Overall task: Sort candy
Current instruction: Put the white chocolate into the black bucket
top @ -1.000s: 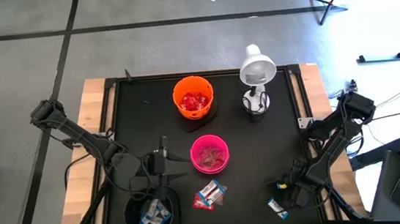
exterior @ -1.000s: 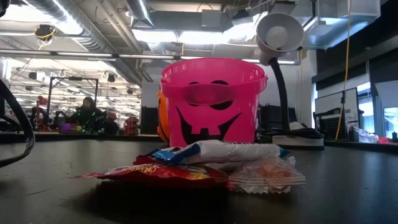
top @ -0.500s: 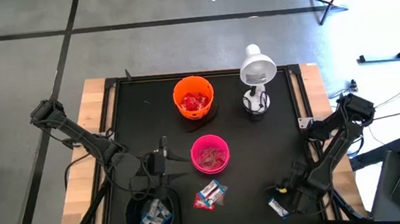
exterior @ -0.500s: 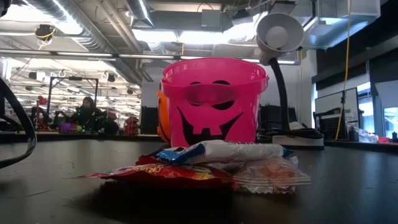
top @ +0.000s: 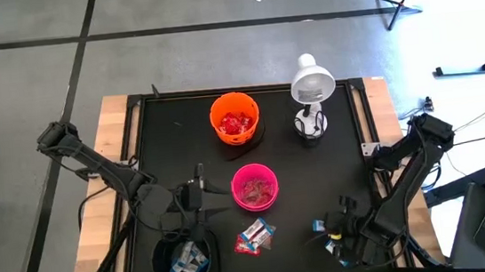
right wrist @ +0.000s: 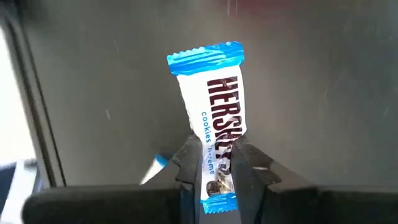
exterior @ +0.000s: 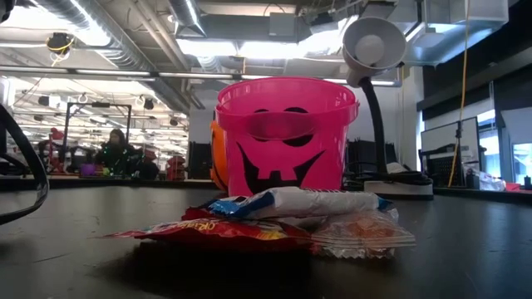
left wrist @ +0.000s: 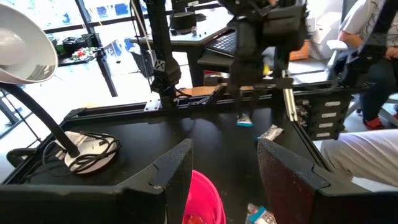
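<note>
My right gripper [top: 323,229] hangs over the table's near right part, shut on a blue-and-white candy bar [right wrist: 214,112], which also shows as the bar [left wrist: 244,118] in the left wrist view. Another blue-and-white candy [left wrist: 270,132] lies flat on the table under it. A small pile of candy [top: 254,236] in red, blue-and-white and pinkish wrappers lies in front of the pink bowl [top: 254,187]. The orange bowl [top: 234,117] holds red candy. The black bowl [top: 183,260] holds blue-and-white candy. My left gripper [top: 201,186] waits open beside the pink bowl, above the table. My right gripper pinches the bar between its two fingers [right wrist: 191,158] close to one end [right wrist: 214,163]. The fingers slant steeply down from above and lie along the bar. The bar's longer part hangs below the fingers, clear of the table.
A white desk lamp [top: 311,85] stands at the far right on its round base [top: 310,125]. The black mat's raised rim [top: 368,124] runs along the right side. A seated person [left wrist: 373,50] shows beyond the table's right edge.
My right gripper has risen and gone toward the table's left edge, tipping as it went. The blue-and-white bar now hangs from it clear of the table. The pile and the bowls have stayed in place.
</note>
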Available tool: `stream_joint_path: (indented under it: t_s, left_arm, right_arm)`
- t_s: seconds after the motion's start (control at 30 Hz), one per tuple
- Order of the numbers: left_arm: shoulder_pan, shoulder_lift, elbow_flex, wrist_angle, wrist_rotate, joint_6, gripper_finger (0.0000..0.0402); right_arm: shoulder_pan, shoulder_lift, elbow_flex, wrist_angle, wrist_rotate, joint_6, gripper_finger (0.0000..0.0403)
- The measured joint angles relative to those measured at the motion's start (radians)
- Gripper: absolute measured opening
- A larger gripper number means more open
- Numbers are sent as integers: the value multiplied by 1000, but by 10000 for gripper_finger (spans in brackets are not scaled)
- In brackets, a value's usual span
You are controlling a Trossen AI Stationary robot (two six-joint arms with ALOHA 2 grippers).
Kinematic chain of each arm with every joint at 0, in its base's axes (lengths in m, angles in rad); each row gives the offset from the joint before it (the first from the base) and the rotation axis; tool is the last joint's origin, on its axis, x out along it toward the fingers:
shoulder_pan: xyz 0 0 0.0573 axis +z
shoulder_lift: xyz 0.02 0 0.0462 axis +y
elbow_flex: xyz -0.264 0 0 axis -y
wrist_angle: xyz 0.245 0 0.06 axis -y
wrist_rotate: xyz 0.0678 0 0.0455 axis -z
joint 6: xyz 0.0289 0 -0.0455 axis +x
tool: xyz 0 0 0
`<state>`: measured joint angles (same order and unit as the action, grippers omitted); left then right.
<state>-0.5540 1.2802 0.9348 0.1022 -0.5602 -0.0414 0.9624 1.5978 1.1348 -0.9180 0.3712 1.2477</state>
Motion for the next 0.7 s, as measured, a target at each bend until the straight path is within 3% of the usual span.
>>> stream_joint_path:
  t_s: [0.1, 0.37, 0.7]
  left_arm:
    - [16, 37, 1, 42, 9, 36, 170]
    - [98, 177, 1, 309, 199, 173, 170]
    - [195, 288, 1, 484, 354, 212, 170]
  right_arm:
    - [-25, 0, 56, 1, 90, -72, 60]
    - [-91, -1, 178, 19, 271, -277, 60]
    - [-193, -1, 200, 242, 329, -565, 60]
